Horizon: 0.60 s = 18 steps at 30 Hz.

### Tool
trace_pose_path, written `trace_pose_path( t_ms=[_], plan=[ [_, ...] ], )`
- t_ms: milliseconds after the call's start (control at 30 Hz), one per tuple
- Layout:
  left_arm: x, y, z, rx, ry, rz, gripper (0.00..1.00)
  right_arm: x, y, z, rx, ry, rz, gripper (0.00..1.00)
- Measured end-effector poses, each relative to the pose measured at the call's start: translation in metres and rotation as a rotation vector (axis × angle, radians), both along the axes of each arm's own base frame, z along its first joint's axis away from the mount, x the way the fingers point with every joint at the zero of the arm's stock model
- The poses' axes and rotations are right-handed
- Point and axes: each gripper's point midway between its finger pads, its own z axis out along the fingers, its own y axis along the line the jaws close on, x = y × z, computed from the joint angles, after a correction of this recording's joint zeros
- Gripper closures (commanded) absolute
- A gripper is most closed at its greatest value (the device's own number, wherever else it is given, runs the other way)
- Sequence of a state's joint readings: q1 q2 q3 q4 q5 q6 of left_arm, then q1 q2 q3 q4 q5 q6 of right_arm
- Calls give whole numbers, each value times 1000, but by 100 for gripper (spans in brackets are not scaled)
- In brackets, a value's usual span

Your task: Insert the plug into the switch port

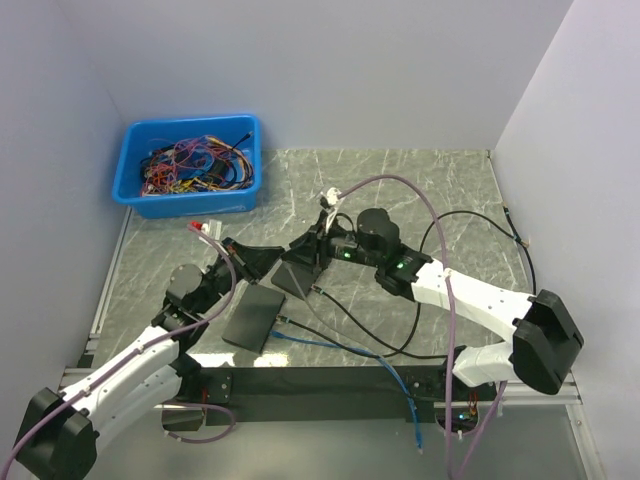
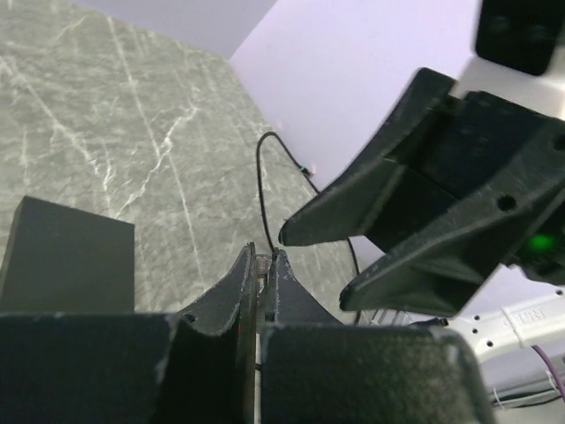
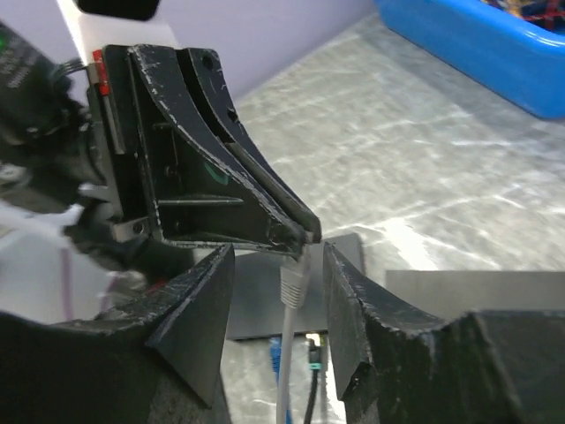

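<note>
A white plug point(image 3: 292, 281) on a pale cable point(image 3: 284, 380) hangs between the two grippers. My left gripper point(image 3: 305, 233) is shut on the plug's tip; its closed fingertips point(image 2: 263, 258) show in the left wrist view. My right gripper point(image 3: 278, 253) is open, one finger on each side of the plug and neither touching it. The switch point(image 1: 253, 318) is a flat black box lying on the table below the grippers point(image 1: 283, 265). Its port side point(image 3: 256, 300) faces the right wrist camera, with a blue and a black cable plugged in. The plug is hidden in the top view.
A blue bin point(image 1: 185, 206) full of tangled wires stands at the back left. A blue cable point(image 1: 330, 345) and a black cable point(image 1: 350, 315) run from the switch across the table toward the arm bases. Walls close in on three sides.
</note>
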<state>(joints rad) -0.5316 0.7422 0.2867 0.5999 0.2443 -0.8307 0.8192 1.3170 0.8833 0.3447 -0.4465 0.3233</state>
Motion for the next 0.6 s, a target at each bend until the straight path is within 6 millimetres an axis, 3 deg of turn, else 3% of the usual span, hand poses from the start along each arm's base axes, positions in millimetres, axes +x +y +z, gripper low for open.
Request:
trace_pose_path(
  t_ms=[333,600],
  plan=[
    [8,2,-10,12,36,33,99,3,3,-48,-223,-12,-98,55],
    [9,2,-11,13,44,40,99,1,4,-54,-272,-36,-117,59]
  ],
)
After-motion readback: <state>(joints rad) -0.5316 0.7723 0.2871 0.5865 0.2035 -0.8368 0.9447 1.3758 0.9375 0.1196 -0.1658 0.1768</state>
